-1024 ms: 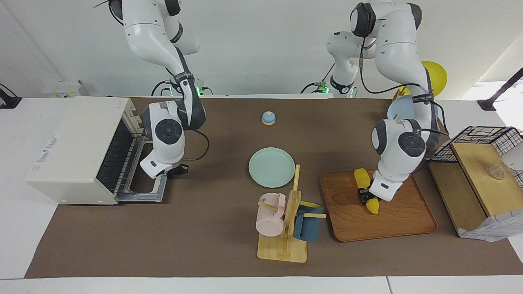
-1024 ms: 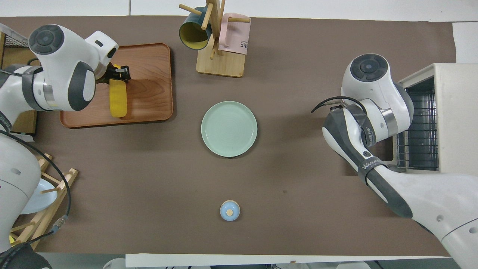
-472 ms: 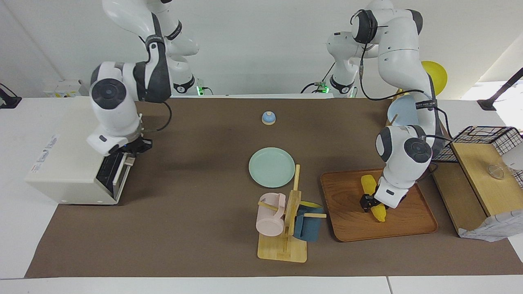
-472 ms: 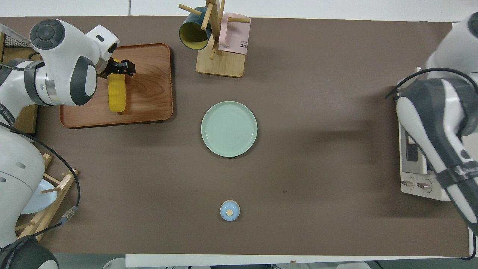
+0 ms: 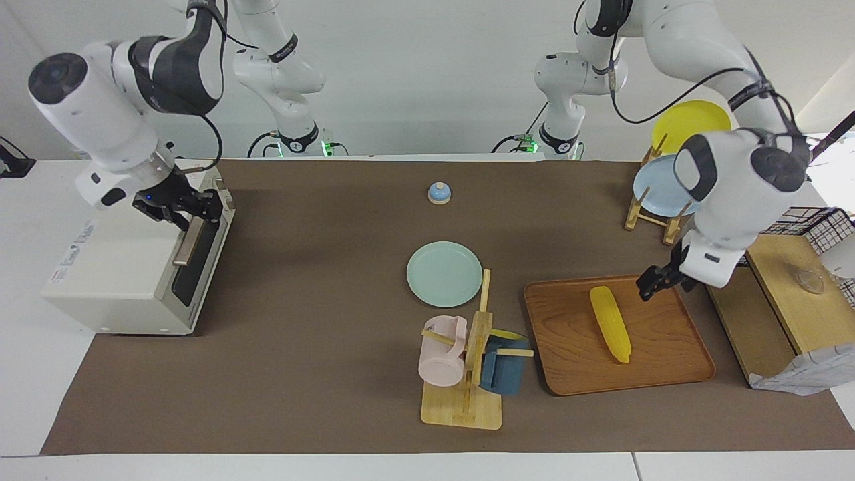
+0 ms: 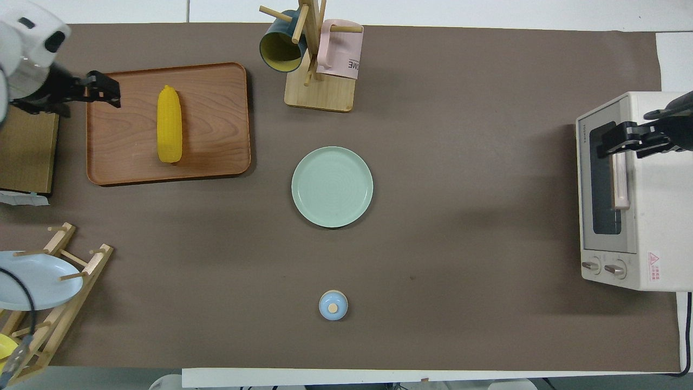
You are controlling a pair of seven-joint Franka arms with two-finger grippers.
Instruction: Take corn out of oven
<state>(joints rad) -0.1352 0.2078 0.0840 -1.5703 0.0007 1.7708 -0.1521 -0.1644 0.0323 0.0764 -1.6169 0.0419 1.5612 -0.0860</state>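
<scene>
The corn (image 5: 609,324) lies flat on the wooden tray (image 5: 568,361) toward the left arm's end of the table; it also shows in the overhead view (image 6: 169,124) on the tray (image 6: 216,108). My left gripper (image 5: 652,283) is open and empty, raised over the tray's edge beside the corn (image 6: 107,91). The cream-white oven (image 5: 113,267) stands at the right arm's end with its dark glass door shut (image 6: 603,184). My right gripper (image 5: 179,208) is open, over the top end of the door's bar handle (image 6: 620,181).
A pale green plate (image 5: 444,274) lies mid-table. A mug rack (image 5: 467,374) with a pink and a blue mug stands beside the tray. A small blue bell (image 5: 439,193) sits nearer the robots. A dish rack (image 5: 651,214) and a wooden box (image 5: 788,300) stand at the left arm's end.
The oven door went from open to shut, and my right gripper rose with it to the handle's top. My left gripper let go of the corn and lifted off toward the tray's edge.
</scene>
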